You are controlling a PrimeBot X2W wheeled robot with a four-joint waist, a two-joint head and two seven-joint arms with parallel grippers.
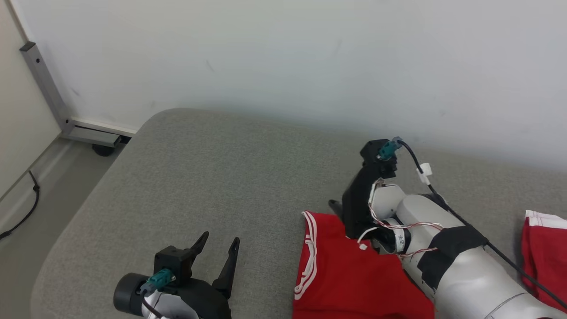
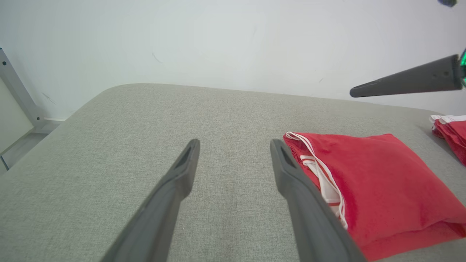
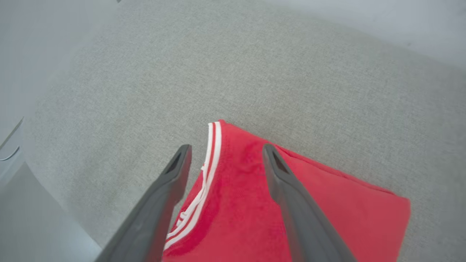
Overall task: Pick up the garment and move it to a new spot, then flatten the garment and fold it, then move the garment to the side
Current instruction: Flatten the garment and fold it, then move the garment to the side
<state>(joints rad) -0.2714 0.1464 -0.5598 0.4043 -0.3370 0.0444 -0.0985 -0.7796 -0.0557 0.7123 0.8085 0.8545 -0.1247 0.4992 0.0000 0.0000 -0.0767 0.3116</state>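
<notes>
The garment [image 1: 345,270] is a folded red piece with white stripes along its left edge, lying flat on the grey fabric surface [image 1: 221,177]. My right gripper [image 3: 224,151] hovers over the garment's [image 3: 247,203] far left corner, open, with nothing between its fingers. In the head view its body hides most of the fingers, and one dark tip [image 1: 333,204] shows at the cloth's far edge. My left gripper [image 1: 220,239] is open and empty at the lower left, left of the garment [image 2: 375,174]. In the left wrist view my left gripper [image 2: 236,143] points across bare fabric.
Another red and white cloth [image 1: 545,252] lies at the right edge. A white wall stands behind the surface. A metal frame leg [image 1: 44,79] and a black cable [image 1: 26,208] are on the floor to the left, past the surface's rounded corner.
</notes>
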